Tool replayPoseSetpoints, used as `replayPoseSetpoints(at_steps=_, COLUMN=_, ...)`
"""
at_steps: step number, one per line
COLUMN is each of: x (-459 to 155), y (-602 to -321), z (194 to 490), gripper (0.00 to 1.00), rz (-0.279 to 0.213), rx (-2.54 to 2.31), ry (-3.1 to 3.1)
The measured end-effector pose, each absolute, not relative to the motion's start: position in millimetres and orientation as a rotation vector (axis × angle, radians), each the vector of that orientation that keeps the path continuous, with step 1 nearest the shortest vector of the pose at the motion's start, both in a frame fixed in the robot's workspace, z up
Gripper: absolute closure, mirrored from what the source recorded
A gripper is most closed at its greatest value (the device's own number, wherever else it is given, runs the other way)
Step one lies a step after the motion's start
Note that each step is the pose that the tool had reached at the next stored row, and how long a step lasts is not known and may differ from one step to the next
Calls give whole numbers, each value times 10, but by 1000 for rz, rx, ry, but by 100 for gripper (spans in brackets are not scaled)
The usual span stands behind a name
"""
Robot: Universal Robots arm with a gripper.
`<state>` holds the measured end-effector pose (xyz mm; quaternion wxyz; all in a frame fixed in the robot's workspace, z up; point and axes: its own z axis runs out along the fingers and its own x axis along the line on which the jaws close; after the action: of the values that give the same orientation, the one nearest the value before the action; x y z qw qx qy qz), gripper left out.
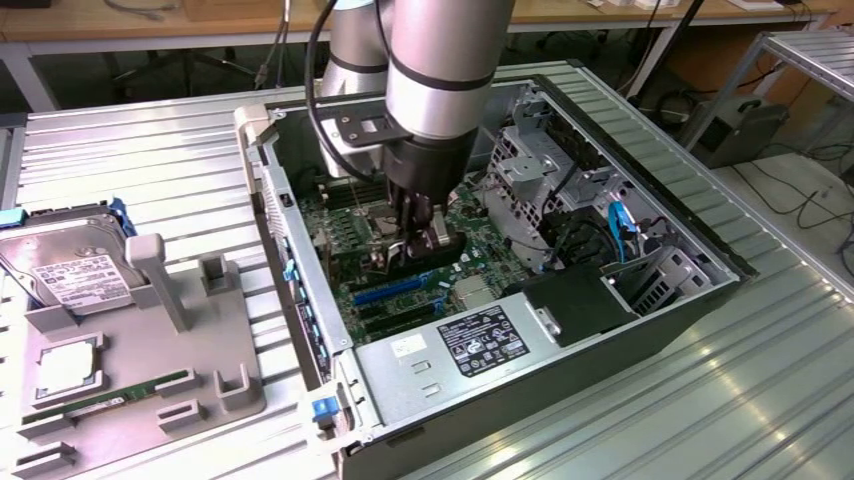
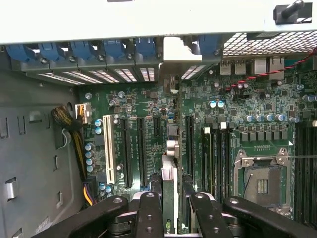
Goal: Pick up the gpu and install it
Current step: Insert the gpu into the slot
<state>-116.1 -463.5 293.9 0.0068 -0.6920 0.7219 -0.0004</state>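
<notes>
My gripper (image 1: 419, 238) reaches down into the open computer case (image 1: 694, 250), just above the green motherboard (image 2: 148, 109). It is shut on the gpu (image 2: 170, 181), a thin card seen edge-on between the two black fingers (image 2: 148, 213) in the wrist view. The card's silver bracket end points toward the case's rear slot openings (image 2: 171, 79). In the exterior view the gpu (image 1: 438, 245) shows as a dark block under the fingers, above the blue expansion slots (image 1: 387, 290). The card stands upright over the board between the black slots (image 2: 141, 148); whether it touches a slot is hidden.
An empty processor socket (image 2: 260, 178) lies beside the gripper. A white slot (image 2: 109, 153) and a cable bundle (image 2: 74, 134) sit near the case wall. Outside the case, a grey fixture (image 1: 147, 350) holds a hard drive (image 1: 74, 265) and a memory stick (image 1: 114, 395). The power supply (image 1: 467, 345) fills the case's near end.
</notes>
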Motion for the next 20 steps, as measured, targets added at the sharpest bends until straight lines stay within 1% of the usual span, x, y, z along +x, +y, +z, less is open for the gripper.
replayPoseSetpoints(at_steps=6, x=-1171, y=-4635, z=2918, gripper=74, rz=-1, rx=-2164, ry=2258)
replayPoseSetpoints(at_steps=7, x=-1204, y=-4635, z=2880, gripper=74, rz=-1, rx=-2165, ry=2258)
replayPoseSetpoints(at_steps=8, x=-1214, y=-4635, z=2749, gripper=74, rz=-1, rx=-2172, ry=2251)
replayPoseSetpoints(at_steps=9, x=-1224, y=-4634, z=2696, gripper=74, rz=0, rx=-2182, ry=2240)
replayPoseSetpoints(at_steps=14, x=-1232, y=-4592, z=2591, gripper=74, rz=0, rx=-2184, ry=2239)
replayPoseSetpoints(at_steps=15, x=-1231, y=-4589, z=2576, gripper=74, rz=0, rx=-2184, ry=2239)
replayPoseSetpoints(at_steps=16, x=-1231, y=-4588, z=2635, gripper=74, rz=0, rx=-2184, ry=2238)
replayPoseSetpoints(at_steps=20, x=-1288, y=-4588, z=2599, gripper=74, rz=0, rx=-2185, ry=2238)
